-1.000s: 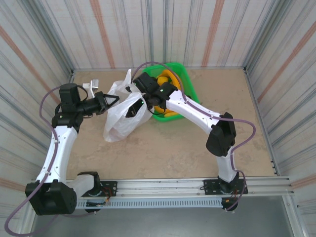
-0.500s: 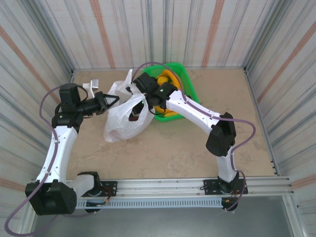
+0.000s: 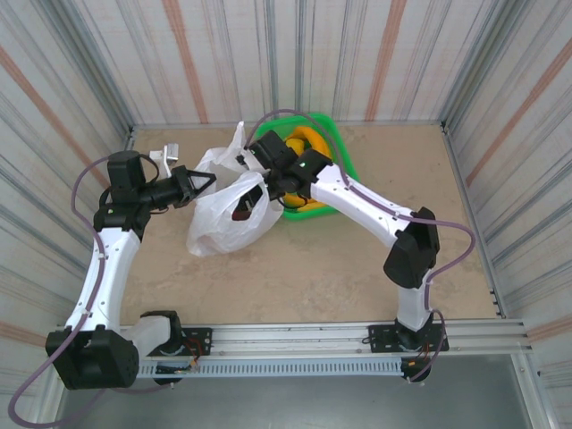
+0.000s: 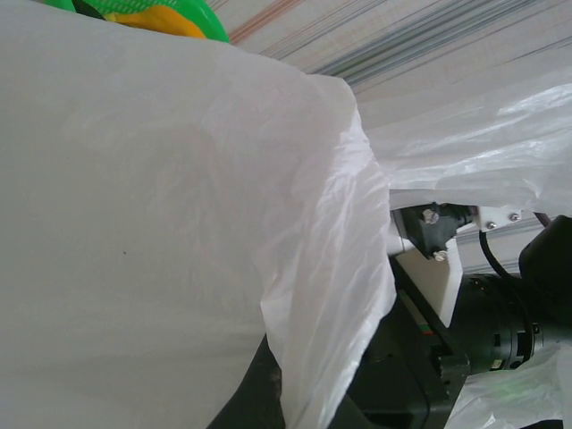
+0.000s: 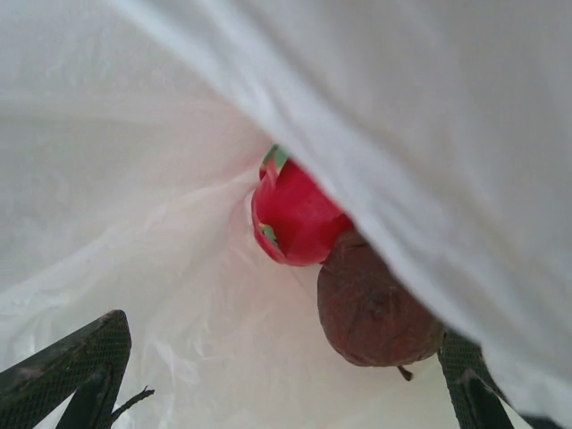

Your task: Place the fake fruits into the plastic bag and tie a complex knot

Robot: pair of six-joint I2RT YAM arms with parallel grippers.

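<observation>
Bag check: thin white translucent plastic bag point(image 3: 219, 223) sits just left of the green mesh plastic basket point(image 3: 338, 143), which has yellow plastic bananas point(image 3: 299, 141) in it. On the bag's left rim the left gripper point(image 3: 200, 184) is pinched tight. At the mouth, the right gripper point(image 3: 254, 168) has its jaws spread wide, holding nothing. Inside the bag, a glossy red plastic fruit point(image 5: 295, 219) touches a dark purple round fruit point(image 5: 375, 308).

the top view is bright, even and sharp, lit from above, with short soft shadows on the tabletop point(image 3: 295, 268) beside the plastic bag point(image 3: 214, 232); the walls point(image 3: 357, 54) behind the bag splay outward. in the left wrist view the bag's film is close, milky and soft. inside the bag, the right wrist view glows diffuse; the red fruit point(image 5: 295, 219) and dark fruit point(image 5: 375, 313) are fairly sharp, the film before them blurred.
</observation>
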